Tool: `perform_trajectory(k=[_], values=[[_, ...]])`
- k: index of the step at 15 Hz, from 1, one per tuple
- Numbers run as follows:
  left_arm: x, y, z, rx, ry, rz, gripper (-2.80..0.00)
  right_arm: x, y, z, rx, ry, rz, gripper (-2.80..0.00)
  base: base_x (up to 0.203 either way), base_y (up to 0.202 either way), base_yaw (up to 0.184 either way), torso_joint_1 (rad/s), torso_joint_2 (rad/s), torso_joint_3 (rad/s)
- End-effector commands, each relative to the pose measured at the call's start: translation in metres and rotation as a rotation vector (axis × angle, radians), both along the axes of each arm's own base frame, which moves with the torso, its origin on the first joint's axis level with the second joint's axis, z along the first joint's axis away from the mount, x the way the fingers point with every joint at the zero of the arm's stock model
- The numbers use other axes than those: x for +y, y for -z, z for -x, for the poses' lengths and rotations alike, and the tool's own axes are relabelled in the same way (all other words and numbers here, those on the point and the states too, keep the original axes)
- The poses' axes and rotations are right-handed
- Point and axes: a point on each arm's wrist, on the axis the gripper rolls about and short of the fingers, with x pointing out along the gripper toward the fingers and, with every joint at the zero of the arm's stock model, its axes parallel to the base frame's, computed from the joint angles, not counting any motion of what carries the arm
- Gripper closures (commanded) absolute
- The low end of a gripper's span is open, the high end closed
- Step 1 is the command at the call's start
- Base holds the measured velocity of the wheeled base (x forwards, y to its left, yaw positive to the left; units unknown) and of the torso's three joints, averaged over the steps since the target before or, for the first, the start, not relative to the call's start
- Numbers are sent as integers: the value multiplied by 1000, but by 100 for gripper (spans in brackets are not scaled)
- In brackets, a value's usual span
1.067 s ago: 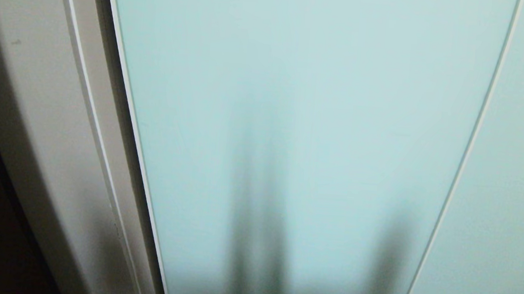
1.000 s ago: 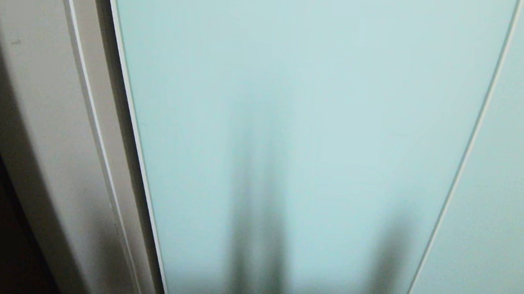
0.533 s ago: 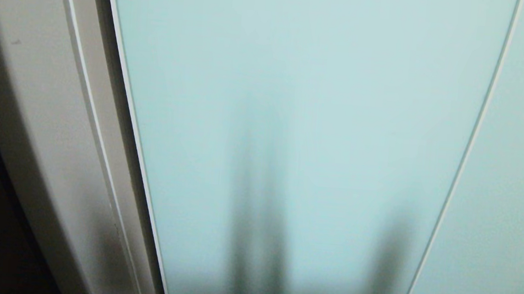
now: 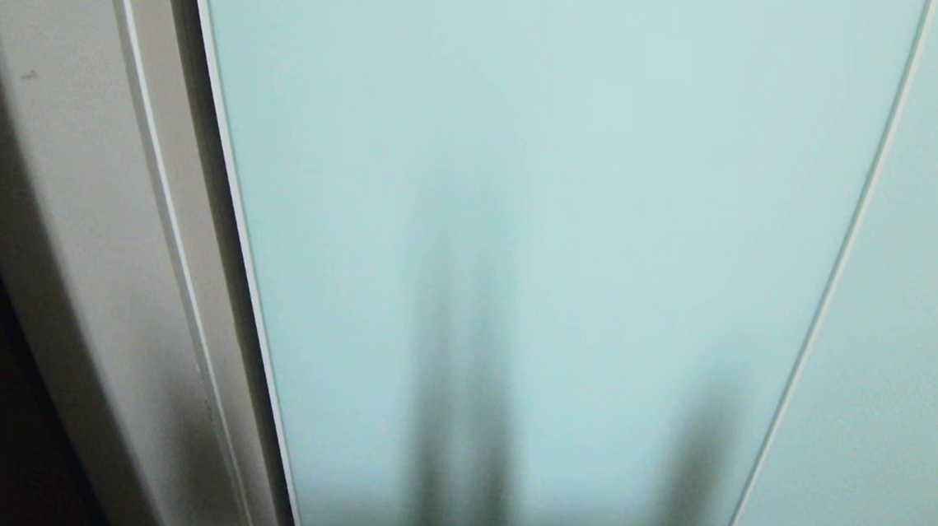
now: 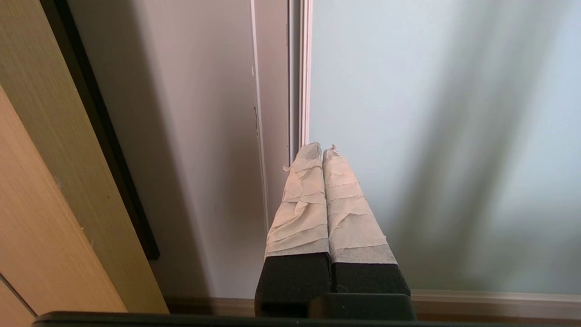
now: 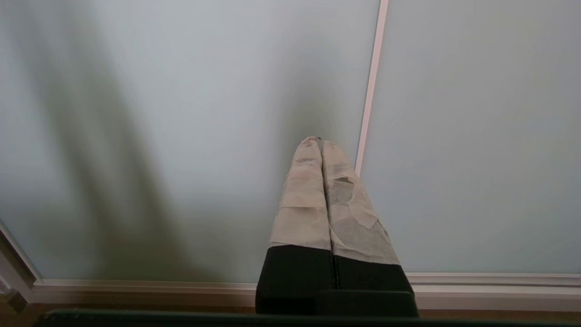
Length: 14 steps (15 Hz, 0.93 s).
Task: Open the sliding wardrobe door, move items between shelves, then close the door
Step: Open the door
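Nearest each wrist camera, the left gripper (image 5: 322, 150) and right gripper (image 6: 317, 141) are clenched on nothing, short of the door (image 4: 541, 177). Beyond them it stands fully closed, hiding shelves and items, so every step seems left.

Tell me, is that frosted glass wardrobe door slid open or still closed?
Closed. The sliding wardrobe door fills the head view with its left frame edge against the off-white side post; no shelves or clothes show.

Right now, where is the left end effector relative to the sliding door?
In the left wrist view, the left end effector points at the sliding wardrobe door's left frame edge, beside the off-white side post.
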Motion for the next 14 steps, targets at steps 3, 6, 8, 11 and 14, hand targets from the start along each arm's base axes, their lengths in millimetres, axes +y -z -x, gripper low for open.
perform_trajectory(k=[3, 6, 8, 11, 14], values=[[0, 0, 0, 5, -1, -5, 0, 0, 0, 0, -1, 0, 0, 0, 0, 0, 0, 0, 0, 0], [0, 0, 0, 4, -2, -1, 0, 0, 0, 0, -1, 0, 0, 0, 0, 0, 0, 0, 0, 0], [0, 0, 0, 3, -2, 3, 0, 0, 0, 0, -1, 0, 0, 0, 0, 0, 0, 0, 0, 0], [0, 0, 0, 4, -2, -4, 0, 0, 0, 0, -1, 0, 0, 0, 0, 0, 0, 0, 0, 0], [0, -11, 3, -43, -4, -27, 0, 0, 0, 0, -1, 0, 0, 0, 0, 0, 0, 0, 0, 0]])
